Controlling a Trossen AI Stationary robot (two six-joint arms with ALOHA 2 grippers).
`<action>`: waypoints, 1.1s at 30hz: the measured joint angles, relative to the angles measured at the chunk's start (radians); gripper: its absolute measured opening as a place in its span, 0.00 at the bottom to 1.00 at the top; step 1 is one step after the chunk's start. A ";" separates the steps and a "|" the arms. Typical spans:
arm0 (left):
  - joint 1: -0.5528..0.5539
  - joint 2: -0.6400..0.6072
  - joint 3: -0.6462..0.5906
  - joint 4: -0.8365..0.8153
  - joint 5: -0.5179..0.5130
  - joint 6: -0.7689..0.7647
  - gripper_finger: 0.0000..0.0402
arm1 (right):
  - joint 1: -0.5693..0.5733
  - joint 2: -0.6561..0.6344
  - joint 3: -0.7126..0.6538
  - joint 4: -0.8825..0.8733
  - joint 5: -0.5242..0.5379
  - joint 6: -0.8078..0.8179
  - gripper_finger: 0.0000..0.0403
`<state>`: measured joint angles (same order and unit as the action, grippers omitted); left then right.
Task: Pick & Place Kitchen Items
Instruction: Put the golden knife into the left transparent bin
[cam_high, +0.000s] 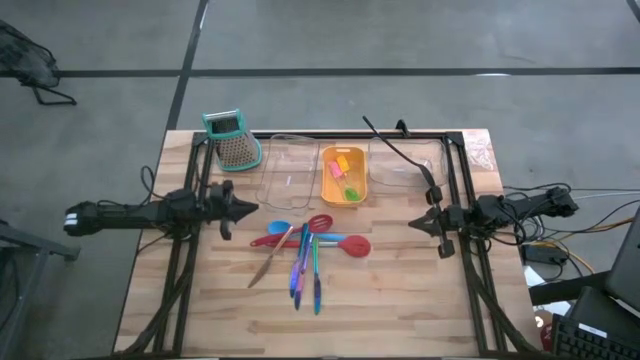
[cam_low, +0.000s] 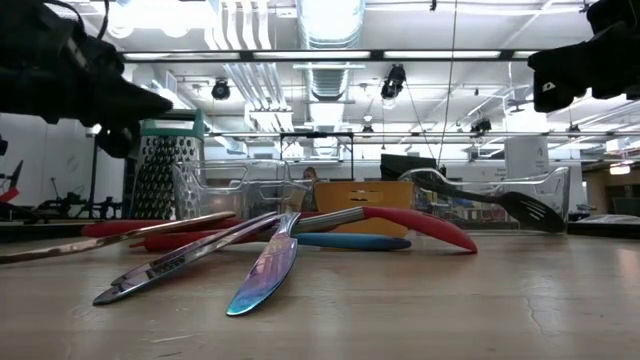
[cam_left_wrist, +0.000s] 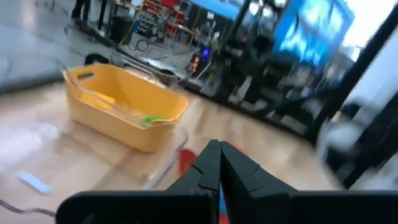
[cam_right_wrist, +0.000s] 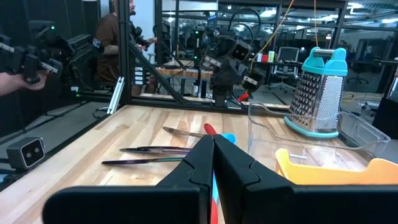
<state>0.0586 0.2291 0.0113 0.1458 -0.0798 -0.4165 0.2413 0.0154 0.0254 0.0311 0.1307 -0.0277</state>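
Loose kitchen items lie flat on the wooden table's middle: a red spatula, a blue spoon, a red slotted spoon, and thin blue, purple and green knives. A long black spoon lies in the right clear tray, its handle sticking out over the far rim. Small pink, orange and green pieces sit in the orange tray. My left gripper hovers shut to the left of the pile. To the pile's right my right gripper is shut too. Both point level.
A teal-topped metal grater stands at the far left. A second clear tray sits between it and the orange one. A black frame borders the table. The near strip of the table is bare wood. A person shows beyond the table.
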 joint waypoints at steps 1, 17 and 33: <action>0.000 0.000 0.000 0.021 -0.001 -0.039 0.01 | 0.000 0.000 0.000 0.000 0.000 -0.001 0.02; -0.147 0.122 0.000 0.144 0.001 -0.258 0.37 | 0.000 0.000 0.000 0.000 0.000 0.001 0.02; -0.649 0.435 0.232 0.059 -0.512 -0.149 0.46 | 0.000 0.000 0.000 -0.001 0.000 -0.001 0.02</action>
<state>-0.5908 0.6640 0.2433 0.2049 -0.5914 -0.5654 0.2417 0.0156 0.0257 0.0303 0.1307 -0.0284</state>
